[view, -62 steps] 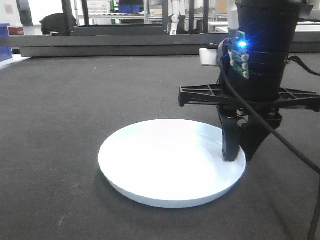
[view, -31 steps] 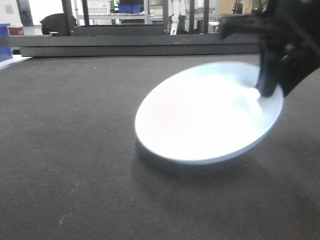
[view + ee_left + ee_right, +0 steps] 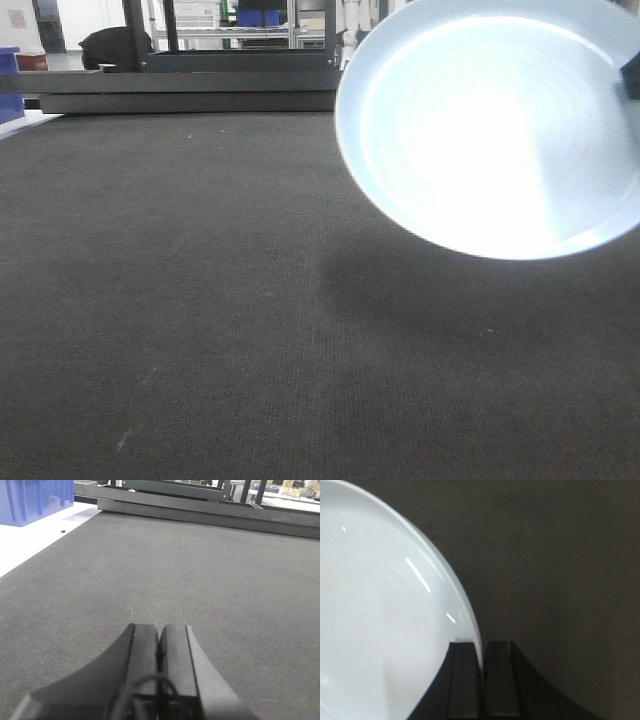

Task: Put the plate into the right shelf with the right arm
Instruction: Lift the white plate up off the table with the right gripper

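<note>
Plate [image 3: 500, 130] is off the mat [image 3: 200, 300], higher than half a second ago, now upper right. Tipped steeply, hollow face toward the front camera; round, no long axis. Right claw [image 3: 481, 647] clamped on its rim. Left claw [image 3: 160, 630] fingers pressed together, empty, low over mat. Blue bin [image 3: 30, 500] far left, contents unseen.

Front view set low, faced across the worktop [image 3: 180, 330], plate [image 3: 490, 130] seen close, left wrist view aimed forward over the left fingers [image 3: 145, 665], right wrist view pointed down past the right fingers [image 3: 462, 680], worktop shared by all.
</note>
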Robot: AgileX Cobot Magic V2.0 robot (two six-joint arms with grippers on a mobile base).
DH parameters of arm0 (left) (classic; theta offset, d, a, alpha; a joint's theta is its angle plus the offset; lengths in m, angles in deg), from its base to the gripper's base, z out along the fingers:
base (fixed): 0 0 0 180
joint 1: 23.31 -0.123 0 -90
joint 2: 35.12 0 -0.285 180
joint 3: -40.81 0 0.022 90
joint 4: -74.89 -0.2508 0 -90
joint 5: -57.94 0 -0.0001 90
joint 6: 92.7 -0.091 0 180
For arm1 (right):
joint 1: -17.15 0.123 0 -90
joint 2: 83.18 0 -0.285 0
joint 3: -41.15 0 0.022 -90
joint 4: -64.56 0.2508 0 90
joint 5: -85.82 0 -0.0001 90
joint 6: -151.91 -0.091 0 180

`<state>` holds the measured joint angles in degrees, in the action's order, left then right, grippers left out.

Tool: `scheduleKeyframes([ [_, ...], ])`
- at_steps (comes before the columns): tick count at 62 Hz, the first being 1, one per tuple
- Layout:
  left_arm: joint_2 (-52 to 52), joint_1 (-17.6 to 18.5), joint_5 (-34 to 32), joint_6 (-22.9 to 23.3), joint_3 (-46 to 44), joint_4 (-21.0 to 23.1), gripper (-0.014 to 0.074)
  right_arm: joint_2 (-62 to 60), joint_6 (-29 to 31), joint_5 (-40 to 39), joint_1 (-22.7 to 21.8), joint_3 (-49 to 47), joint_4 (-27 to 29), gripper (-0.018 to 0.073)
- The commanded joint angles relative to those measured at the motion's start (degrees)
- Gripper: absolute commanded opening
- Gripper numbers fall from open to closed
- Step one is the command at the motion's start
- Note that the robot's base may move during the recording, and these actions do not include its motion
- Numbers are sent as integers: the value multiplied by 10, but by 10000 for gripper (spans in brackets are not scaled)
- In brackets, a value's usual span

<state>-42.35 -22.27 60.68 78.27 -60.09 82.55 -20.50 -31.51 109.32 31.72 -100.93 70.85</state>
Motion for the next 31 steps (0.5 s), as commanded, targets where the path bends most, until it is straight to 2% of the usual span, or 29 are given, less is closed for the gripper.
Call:
scheduleKeyframes([
  [1, 6, 1, -52, 4, 6, 5, -128, -44, 79, -91, -24, 12, 43, 55],
  [7, 6, 1, -52, 4, 6, 5, -128, -85, 109, -129, -47, 48, 55, 55],
  [16, 6, 1, -52, 4, 6, 5, -128, -156, 109, -174, -68, 92, 55, 55],
  [31, 6, 1, -52, 4, 6, 5, -128, -286, 107, -203, -69, 152, 54, 55],
])
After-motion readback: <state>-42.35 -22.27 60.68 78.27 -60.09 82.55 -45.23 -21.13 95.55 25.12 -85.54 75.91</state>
